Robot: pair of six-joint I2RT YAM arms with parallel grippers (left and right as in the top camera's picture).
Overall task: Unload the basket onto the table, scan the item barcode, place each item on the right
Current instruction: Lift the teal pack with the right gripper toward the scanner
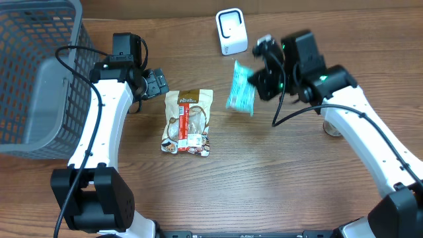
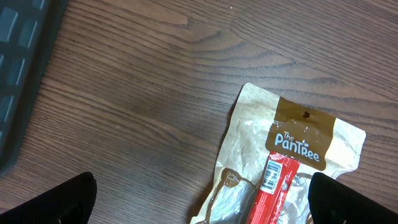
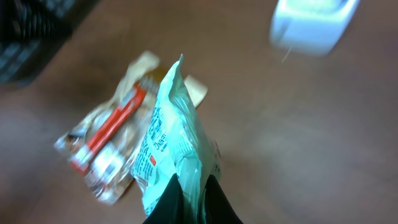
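Brown wood-grain table [image 1: 264, 165]; grey basket [image 1: 33, 39] at left

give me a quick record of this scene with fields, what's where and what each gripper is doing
held item: teal plastic snack bag, up off the wooden table
right gripper: shut on the bag's edge
left gripper: open, empty, by the top of the pouch
on table: tan snack pouch with red label, lying flat
scanner: small white box-shaped scanner, at the far edge, beyond the bag
basket: grey mesh basket, beside the left arm
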